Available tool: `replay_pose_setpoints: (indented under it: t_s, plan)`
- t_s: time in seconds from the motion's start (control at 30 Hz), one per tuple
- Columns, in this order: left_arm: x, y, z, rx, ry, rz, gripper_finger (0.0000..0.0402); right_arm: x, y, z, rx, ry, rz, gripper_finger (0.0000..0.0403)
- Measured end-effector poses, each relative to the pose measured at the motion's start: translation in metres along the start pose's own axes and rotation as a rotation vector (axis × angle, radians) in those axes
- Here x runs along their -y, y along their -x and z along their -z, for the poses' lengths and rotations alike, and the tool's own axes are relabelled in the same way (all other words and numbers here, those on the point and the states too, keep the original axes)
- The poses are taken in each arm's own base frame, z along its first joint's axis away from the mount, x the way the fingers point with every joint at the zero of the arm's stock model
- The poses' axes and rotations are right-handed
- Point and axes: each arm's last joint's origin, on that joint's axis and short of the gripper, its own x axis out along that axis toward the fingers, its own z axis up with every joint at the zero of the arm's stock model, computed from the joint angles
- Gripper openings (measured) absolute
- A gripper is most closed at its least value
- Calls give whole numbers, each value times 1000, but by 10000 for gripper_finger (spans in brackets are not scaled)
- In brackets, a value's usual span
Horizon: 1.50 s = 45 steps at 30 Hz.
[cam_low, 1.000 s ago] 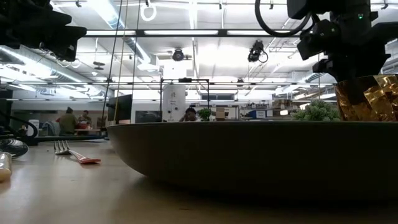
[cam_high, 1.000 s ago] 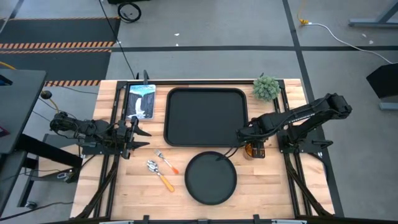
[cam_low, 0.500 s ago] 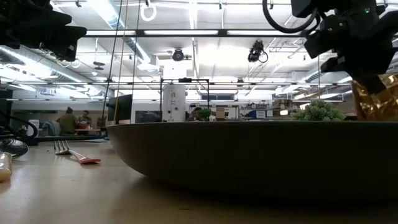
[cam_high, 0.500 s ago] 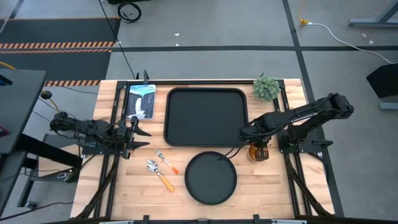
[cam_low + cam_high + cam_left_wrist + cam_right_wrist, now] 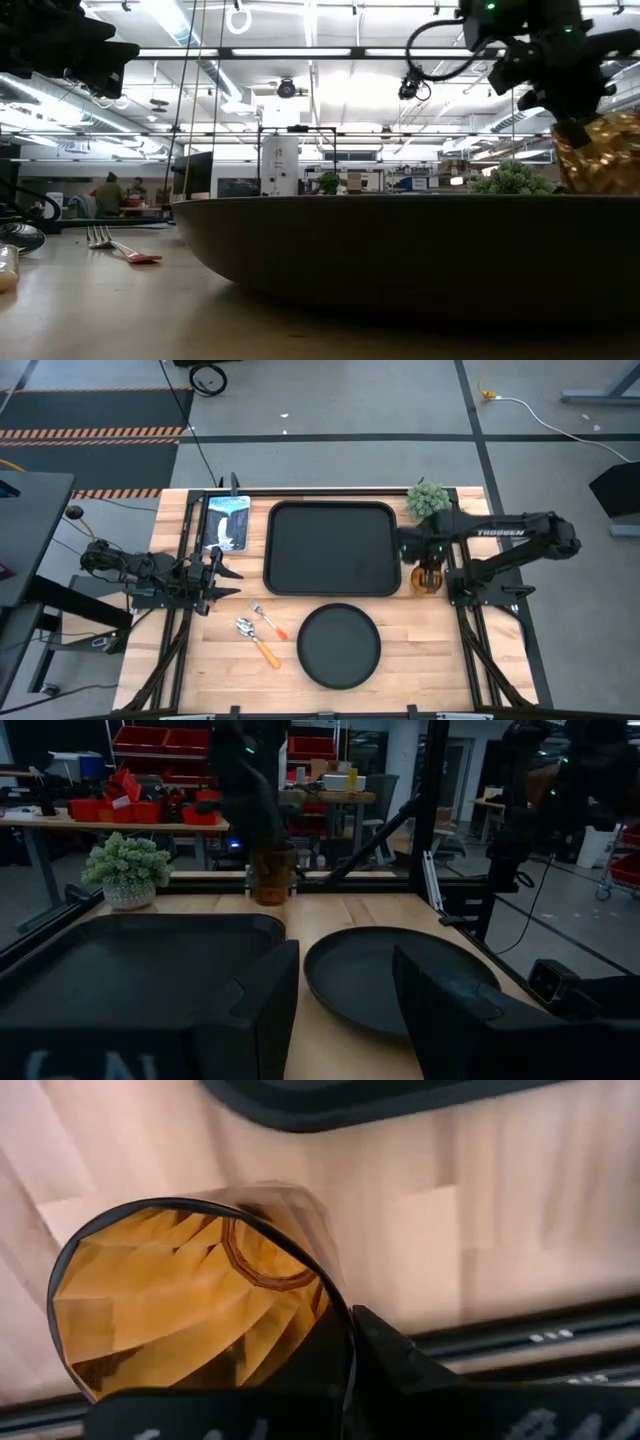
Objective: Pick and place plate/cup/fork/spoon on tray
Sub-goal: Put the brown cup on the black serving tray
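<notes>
The amber cup [image 5: 428, 576] is in my right gripper [image 5: 424, 565], just right of the black tray's [image 5: 332, 550] right rim. The cup also shows in the low view [image 5: 603, 160], the left wrist view [image 5: 272, 875] and the right wrist view [image 5: 190, 1310]. The round black plate [image 5: 340, 646] lies flat on the table, near of the tray. The fork [image 5: 266, 619] and the spoon [image 5: 256, 639] lie left of the plate. My left gripper [image 5: 222, 575] waits open at the table's left, its fingers apart in its wrist view [image 5: 345, 970]. My right gripper holds the cup by its rim [image 5: 345, 1342], one finger inside the cup and one finger [image 5: 400, 1365] outside, the wall between them. The fingers come from above, pointing almost straight down. The cup is upright; whether its base is clear of the table I cannot tell.
A small green potted plant [image 5: 428, 500] stands at the far right corner, just beyond the cup. A blue-and-white card [image 5: 227, 522] lies left of the tray. Black rails [image 5: 462, 610] run along both table sides. Bare wood shows right of the plate.
My right gripper has moved the cup from beside the plate's far right toward the table's far edge and a little right, to beside the tray's right rim. The arm has turned a little and still lies across the right rail. The cup has stayed upright.
</notes>
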Motion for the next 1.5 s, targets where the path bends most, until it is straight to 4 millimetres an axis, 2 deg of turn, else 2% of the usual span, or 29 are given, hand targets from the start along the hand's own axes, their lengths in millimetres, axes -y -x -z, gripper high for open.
replay_pose_setpoints:
  t_s: [0.23,0.4,0.7,0.83,1.0,1.2,1.33,1.5]
  plan:
    - [0,0,0,0,0,0,172,43,40,-25,155,-83,103,11]
    - [0,0,0,0,0,0,172,78,52,-55,230,-111,87,11]
    - [0,0,0,0,0,1,172,151,35,-117,173,-132,51,11]
    - [0,0,0,0,0,0,172,183,24,-136,168,-159,10,11]
    - [0,0,0,0,0,0,172,208,8,-144,130,-188,-8,11]
    - [0,0,0,0,0,0,172,227,-3,-139,104,-234,-18,11]
    - [0,0,0,0,0,0,172,233,-1,-134,103,-268,3,14]
    - [0,0,0,0,0,0,172,235,0,-132,112,-275,-11,43]
